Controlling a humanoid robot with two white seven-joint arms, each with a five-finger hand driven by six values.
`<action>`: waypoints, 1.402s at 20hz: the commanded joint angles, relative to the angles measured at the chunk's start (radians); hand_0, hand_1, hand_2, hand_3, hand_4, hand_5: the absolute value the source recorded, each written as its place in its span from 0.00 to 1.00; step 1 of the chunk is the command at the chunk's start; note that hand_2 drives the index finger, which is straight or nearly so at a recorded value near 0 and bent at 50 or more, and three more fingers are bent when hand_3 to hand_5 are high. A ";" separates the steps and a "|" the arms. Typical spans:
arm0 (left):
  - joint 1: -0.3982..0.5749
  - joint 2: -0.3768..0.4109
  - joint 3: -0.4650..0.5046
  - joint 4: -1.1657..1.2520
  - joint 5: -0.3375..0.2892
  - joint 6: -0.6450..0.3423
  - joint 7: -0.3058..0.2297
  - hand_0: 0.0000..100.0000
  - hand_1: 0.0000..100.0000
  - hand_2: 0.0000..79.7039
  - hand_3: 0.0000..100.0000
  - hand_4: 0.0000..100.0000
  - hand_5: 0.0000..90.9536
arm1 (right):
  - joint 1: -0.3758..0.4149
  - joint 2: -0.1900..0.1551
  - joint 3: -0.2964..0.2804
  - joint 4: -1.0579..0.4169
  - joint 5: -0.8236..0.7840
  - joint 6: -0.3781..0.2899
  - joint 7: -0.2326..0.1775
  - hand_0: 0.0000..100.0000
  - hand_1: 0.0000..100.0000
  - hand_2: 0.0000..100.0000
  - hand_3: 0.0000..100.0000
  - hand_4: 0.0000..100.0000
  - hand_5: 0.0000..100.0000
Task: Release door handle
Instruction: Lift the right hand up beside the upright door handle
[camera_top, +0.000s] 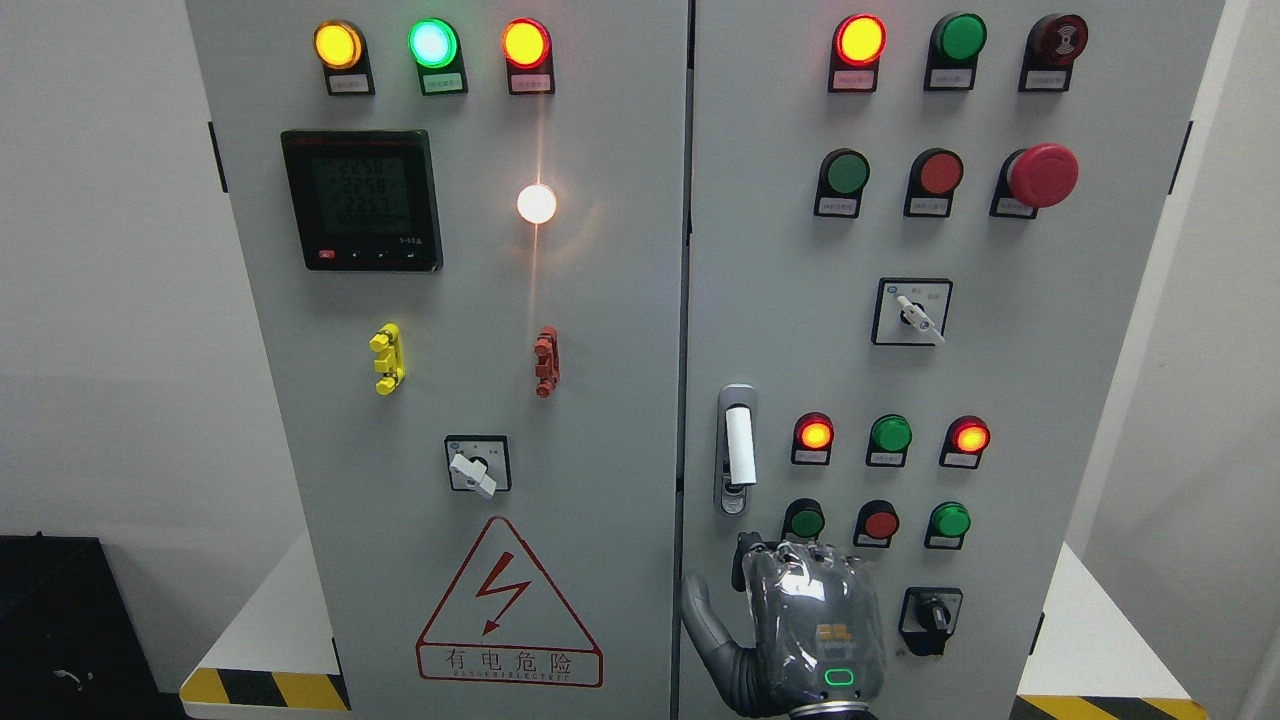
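Observation:
The door handle (737, 450), a white lever in a silver housing with a keyhole below, stands upright on the left edge of the right cabinet door (1000, 380). My right hand (790, 610) comes up from the bottom edge, a little below the handle and apart from it. Its back faces me, the thumb (700, 620) sticks out to the left, and the fingers point toward the panel and hold nothing. The left arm does not show.
Lit and unlit indicator lamps and push buttons (880, 523) sit just right of and above the hand, with a black rotary switch (930, 618) beside it. A red emergency stop (1042, 175) is higher up. The left door (600, 400) carries a meter, switches and a warning triangle.

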 joint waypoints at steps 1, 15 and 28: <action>0.017 0.000 0.000 0.001 0.001 0.000 0.000 0.12 0.56 0.00 0.00 0.00 0.00 | -0.007 -0.002 -0.012 -0.011 -0.001 0.000 0.002 0.47 0.18 0.85 1.00 1.00 1.00; 0.017 0.000 0.000 0.000 0.001 0.000 0.000 0.12 0.56 0.00 0.00 0.00 0.00 | -0.082 -0.007 -0.045 0.004 -0.001 0.000 0.003 0.30 0.22 0.98 1.00 1.00 1.00; 0.017 0.000 0.000 0.000 -0.001 0.000 0.000 0.12 0.56 0.00 0.00 0.00 0.00 | -0.175 -0.010 -0.075 0.072 0.002 -0.002 0.000 0.29 0.15 1.00 1.00 1.00 1.00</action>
